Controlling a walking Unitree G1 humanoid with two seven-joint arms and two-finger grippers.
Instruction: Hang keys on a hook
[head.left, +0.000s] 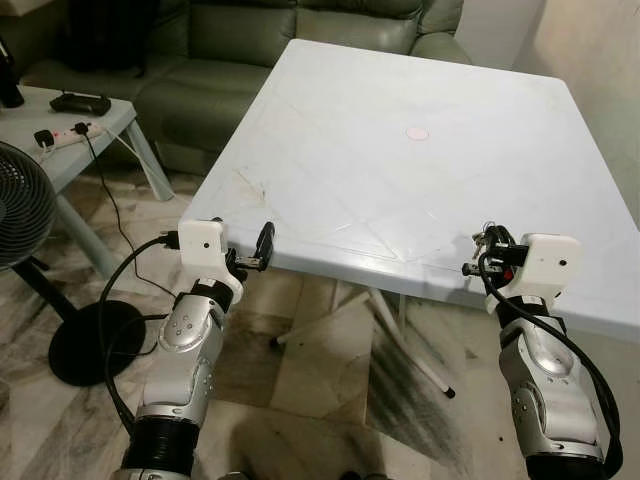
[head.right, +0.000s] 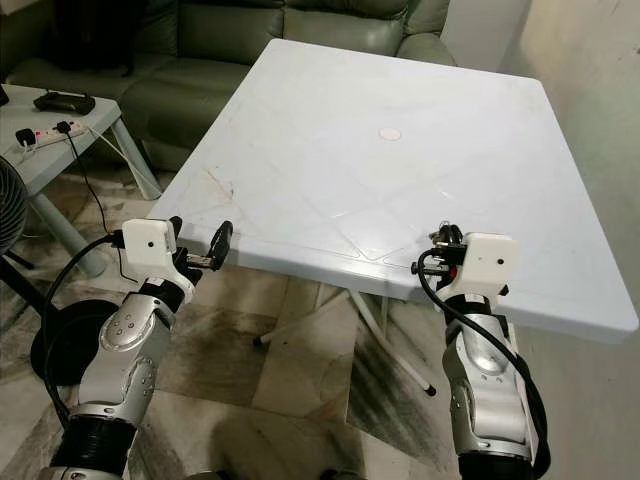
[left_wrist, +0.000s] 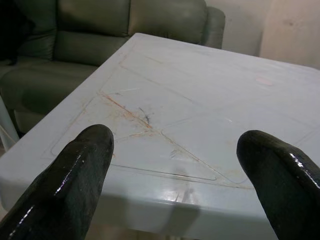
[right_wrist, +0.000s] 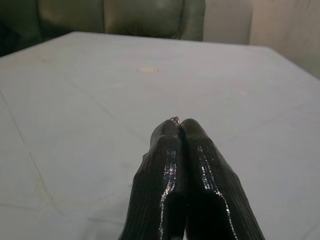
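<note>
Metal keys (head.left: 484, 240) pinched in closed right tool (right_wrist: 178, 121).

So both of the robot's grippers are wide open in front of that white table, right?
Not quite. The left gripper is open before the table, but the right gripper is shut, its fingers pressed together, as the right wrist view shows.

small metal keys (head.left: 486, 240) bunched over table edge (head.left: 420, 275)
</note>
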